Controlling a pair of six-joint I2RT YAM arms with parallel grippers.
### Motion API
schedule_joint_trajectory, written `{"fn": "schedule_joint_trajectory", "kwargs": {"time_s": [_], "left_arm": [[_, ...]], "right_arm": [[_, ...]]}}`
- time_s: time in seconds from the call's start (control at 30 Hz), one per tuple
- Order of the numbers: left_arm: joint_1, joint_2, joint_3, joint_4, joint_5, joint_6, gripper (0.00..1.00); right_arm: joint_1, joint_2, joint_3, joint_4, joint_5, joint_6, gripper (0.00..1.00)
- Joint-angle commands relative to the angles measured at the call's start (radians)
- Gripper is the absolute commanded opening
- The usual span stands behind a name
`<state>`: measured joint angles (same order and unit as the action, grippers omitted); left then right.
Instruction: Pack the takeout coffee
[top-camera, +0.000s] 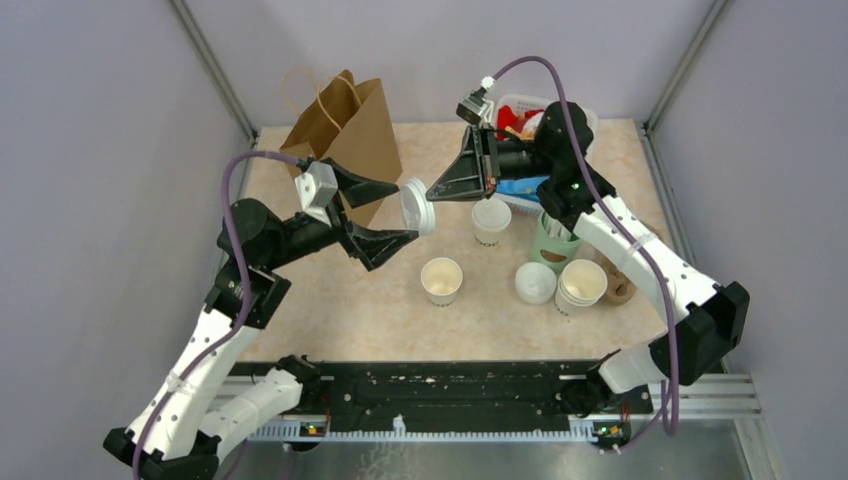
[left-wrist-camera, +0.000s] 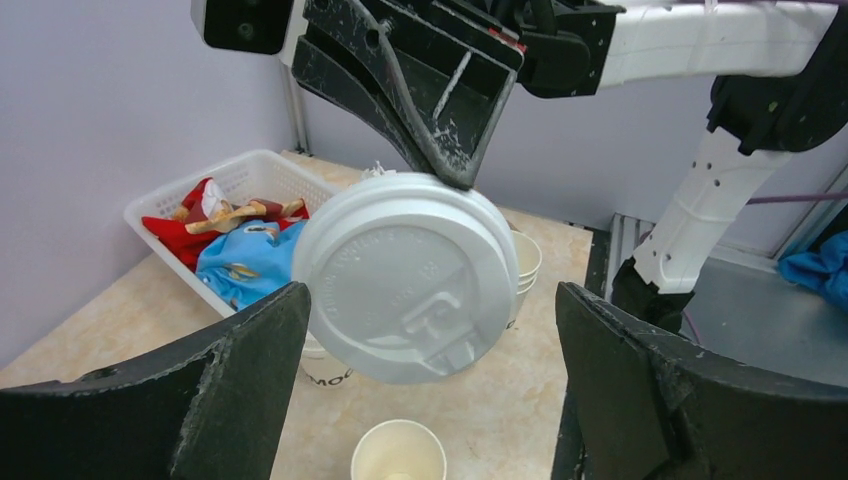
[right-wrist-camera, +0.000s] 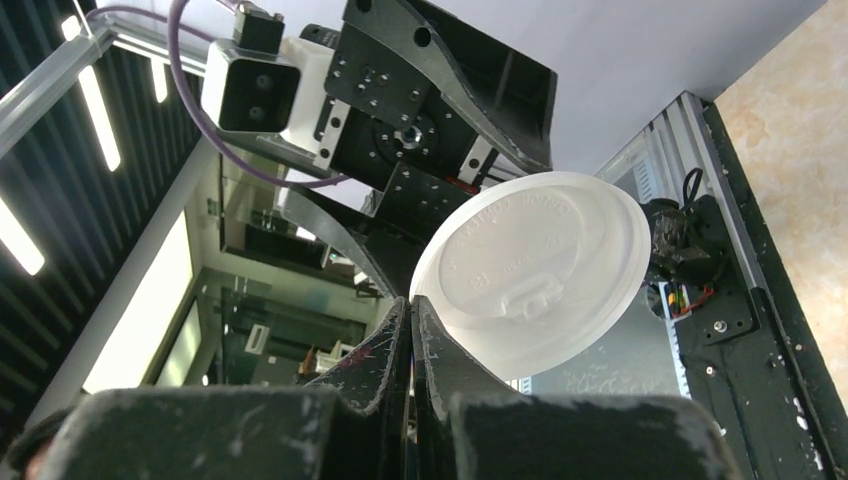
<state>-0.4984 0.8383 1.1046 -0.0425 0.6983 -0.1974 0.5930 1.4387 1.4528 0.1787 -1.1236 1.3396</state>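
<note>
**Lid held in mid-air between the arms, one cup not yet capped**

The right gripper (right-wrist-camera: 410, 305) has its fingers pressed together on the rim of a white lid (left-wrist-camera: 405, 275), holding it on edge just in front of the bag (top-camera: 345, 130), at the bag's right corner. The left gripper (top-camera: 405, 213) is spread wide with a finger on each side of the lid and touches nothing. This looks like a handover being set up: holding the lid by its rim leaves the flat faces free for the other arm.

The lettered cup (top-camera: 490, 225) stands lidded on the table (top-camera: 380, 320), right of the bag and a little nearer the arms. A second cup (top-camera: 441, 280), still open, stands nearer still. Well right of the bag are a loose lid (top-camera: 535, 283), a cup stack (top-camera: 582, 285) and a basket (left-wrist-camera: 185, 183) of red and blue packets.

The bag stands upright with its mouth open, ready to be filled. The tabletop is pale speckled beige, enclosed by lilac walls and metal posts.
</note>
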Motion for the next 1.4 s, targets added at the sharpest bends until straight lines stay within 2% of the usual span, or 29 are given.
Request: {"fn": "schedule_joint_trajectory", "kwargs": {"time_s": [0.0, 0.17, 0.57, 1.07, 1.37], "left_arm": [[0.003, -0.071, -0.063, 0.181, 0.022, 0.122, 0.98], [0.004, -0.04, -0.045, 0.128, 0.061, 0.154, 0.98], [0.002, -0.031, -0.059, 0.148, -0.036, 0.179, 0.98], [0.003, -0.017, -0.073, 0.144, 0.064, 0.102, 0.98], [0.002, 0.007, -0.064, 0.133, 0.06, 0.106, 0.98]], "right_arm": [[0.022, -0.034, 0.029, 0.033, -0.003, -0.044, 0.0], [0.026, -0.036, 0.03, 0.03, 0.005, -0.045, 0.0], [0.042, -0.024, 0.04, 0.036, 0.011, -0.046, 0.0], [0.042, -0.019, 0.038, 0.042, 0.018, -0.042, 0.0], [0.043, -0.026, 0.037, 0.043, 0.028, -0.038, 0.0]]}}
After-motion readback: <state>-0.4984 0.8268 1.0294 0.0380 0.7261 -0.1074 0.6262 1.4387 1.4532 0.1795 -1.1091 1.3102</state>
